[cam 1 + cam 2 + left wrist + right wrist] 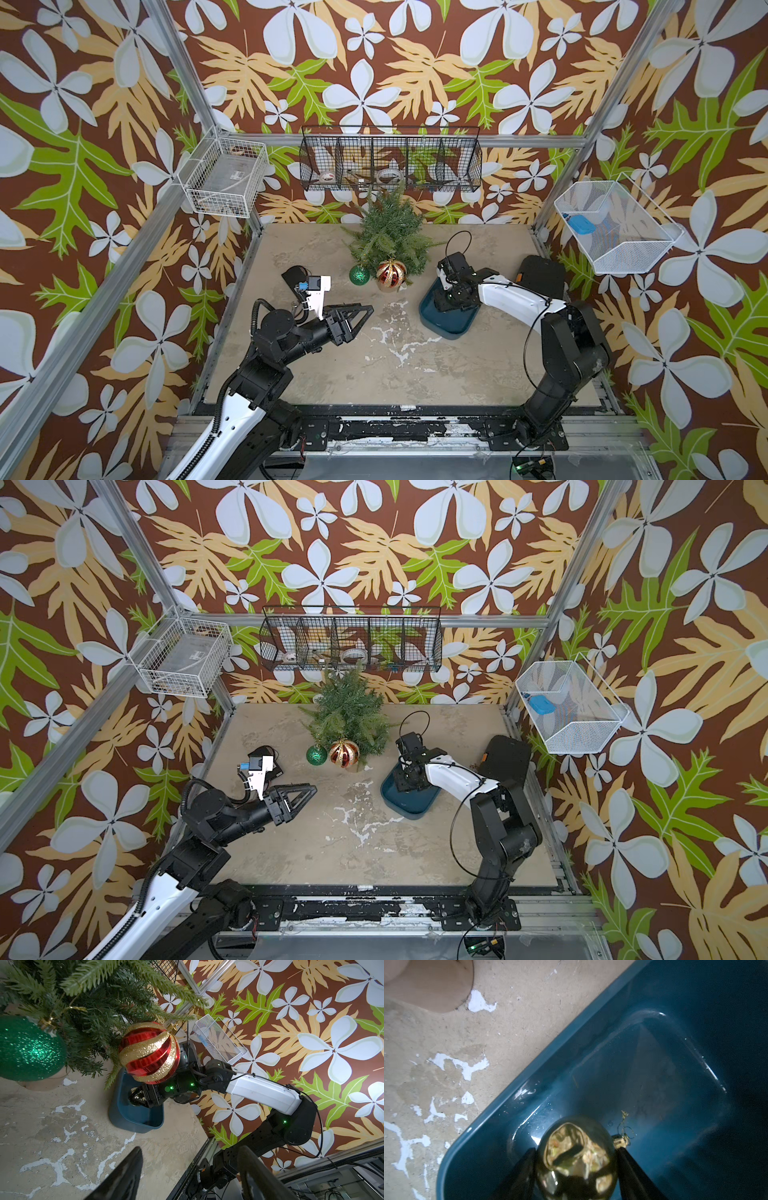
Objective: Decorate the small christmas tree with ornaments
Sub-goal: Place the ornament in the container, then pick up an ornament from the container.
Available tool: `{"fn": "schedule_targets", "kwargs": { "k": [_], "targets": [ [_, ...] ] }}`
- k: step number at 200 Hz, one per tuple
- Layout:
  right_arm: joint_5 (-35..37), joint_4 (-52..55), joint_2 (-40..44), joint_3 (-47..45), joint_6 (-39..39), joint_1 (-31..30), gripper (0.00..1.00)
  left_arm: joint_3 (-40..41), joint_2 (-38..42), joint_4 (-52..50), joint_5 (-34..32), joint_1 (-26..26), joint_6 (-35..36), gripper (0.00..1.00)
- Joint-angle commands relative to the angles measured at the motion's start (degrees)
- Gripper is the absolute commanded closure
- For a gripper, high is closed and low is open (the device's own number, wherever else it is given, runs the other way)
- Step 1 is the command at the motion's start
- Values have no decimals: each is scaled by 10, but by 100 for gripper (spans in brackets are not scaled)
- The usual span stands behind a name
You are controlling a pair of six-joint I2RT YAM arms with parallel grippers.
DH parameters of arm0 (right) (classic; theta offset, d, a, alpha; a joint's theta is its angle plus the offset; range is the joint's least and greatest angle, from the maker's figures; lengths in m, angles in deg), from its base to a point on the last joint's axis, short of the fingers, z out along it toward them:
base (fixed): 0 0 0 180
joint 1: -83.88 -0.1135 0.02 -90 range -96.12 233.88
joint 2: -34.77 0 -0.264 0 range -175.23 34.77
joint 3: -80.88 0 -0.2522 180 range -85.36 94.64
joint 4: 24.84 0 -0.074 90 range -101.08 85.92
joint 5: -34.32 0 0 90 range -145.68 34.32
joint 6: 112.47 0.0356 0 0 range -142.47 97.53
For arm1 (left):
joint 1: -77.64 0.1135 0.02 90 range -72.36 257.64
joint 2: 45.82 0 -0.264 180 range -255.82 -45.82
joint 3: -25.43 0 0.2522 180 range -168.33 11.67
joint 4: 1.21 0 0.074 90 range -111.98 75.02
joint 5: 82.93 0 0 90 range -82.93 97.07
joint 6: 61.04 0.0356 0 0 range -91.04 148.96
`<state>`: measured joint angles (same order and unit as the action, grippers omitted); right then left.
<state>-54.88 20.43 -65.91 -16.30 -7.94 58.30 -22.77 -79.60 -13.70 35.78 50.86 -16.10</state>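
Farthest left, left claw [365, 311] over bare surface [332, 374], turned on its side, fingers [133, 1167] spread wide, nothing between them, aimed toward the middle. Next along, green glittery bauble [359, 275], hung from a low branch on the near side. Just beside it, red bauble with gold stripes [391, 273], likewise hung low, with the tan base [429, 985] showing beneath. Behind and above both, small christmas tree [388, 232], upright at the back of the surface, no ornament showing on its right flank. Further right, dark blue tray [446, 332], near that flank but apart from it. Down inside the tray, right claw [576, 1150], with the small gold bauble [576, 1165] sitting between its two fingers in the wrist view. Cannot tell whether pressed tight or merely flanked, so grip left undecided. Cap [618, 1141] turned sideways, right next to one fingertip, thread loop [625, 1126] trailing beyond it over the tray floor. Cap-to-bottom axis therefore running across the claw, not along it. Seen from the right claw, tree lying further back and to the left, with the tray wall between. Right arm plainly the nearer one for this ornament, left claw well apart from the tray. Probably calls for a lift clear of the wall, then a carry toward the bare flank with the loop leading.
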Motion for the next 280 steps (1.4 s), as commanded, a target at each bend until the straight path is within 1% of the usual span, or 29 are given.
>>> {"fn": "schedule_targets", "kwargs": {
  "k": [1,19,38,53,80,99,110,133,166,184,234,280],
  "targets": [
    [32,19,-6,5,-19,-1,35,-2,-3,2,-4,-1,9,26],
    [37,18,-6,7,-22,-1,29,-2,-3,1,-5,-1,11,26],
    [47,20,1,11,-21,-1,25,0,-6,3,-6,-1,10,26],
    [56,19,17,9,-12,-1,25,1,-7,5,-5,-1,9,26],
    [73,8,82,-8,29,-1,25,2,-9,7,-5,-1,7,26],
    [47,-11,124,-27,45,-1,25,4,-10,8,-4,-1,7,26],
    [48,-17,130,-38,42,-1,26,5,-13,9,-3,-1,7,26],
    [59,-14,107,-40,38,5,27,6,-14,14,0,-1,4,26],
    [54,-39,84,-38,33,13,21,7,-7,9,0,-1,2,26],
    [49,-37,49,-25,27,22,20,9,-1,7,-3,-2,1,26],
    [37,-43,-7,-11,24,24,21,8,1,-5,-8,-1,8,27],
    [22,-41,-34,0,19,23,29,7,-3,-5,-10,-1,8,27]
  ]
}}
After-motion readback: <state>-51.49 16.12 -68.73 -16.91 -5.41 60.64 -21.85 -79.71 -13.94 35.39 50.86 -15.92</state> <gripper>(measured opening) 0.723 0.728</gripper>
